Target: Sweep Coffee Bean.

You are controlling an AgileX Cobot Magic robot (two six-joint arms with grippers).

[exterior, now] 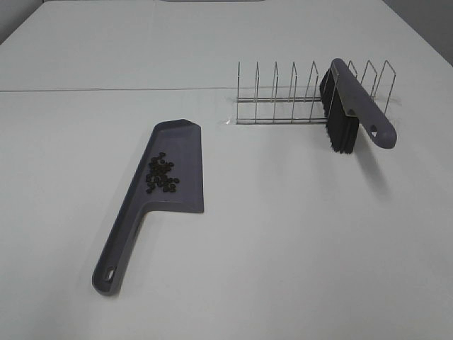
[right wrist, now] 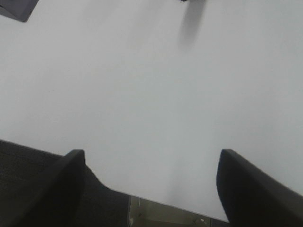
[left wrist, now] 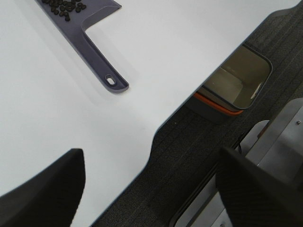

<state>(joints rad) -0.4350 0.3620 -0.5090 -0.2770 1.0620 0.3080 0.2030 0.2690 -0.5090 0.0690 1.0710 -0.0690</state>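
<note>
The coffee beans lie in a small dark cluster inside the grey dustpan, which rests flat on the white table with its handle toward the front left. The beans and the handle also show in the left wrist view. A grey brush with black bristles leans in a wire rack at the back right. My left gripper is open and empty, back over the table's front edge. My right gripper is open and empty, also at the front edge. Neither arm shows in the high view.
The table's front edge has a curved notch. Below it are dark carpet and an open bin with an orange band. A corner of the dustpan shows in the right wrist view.
</note>
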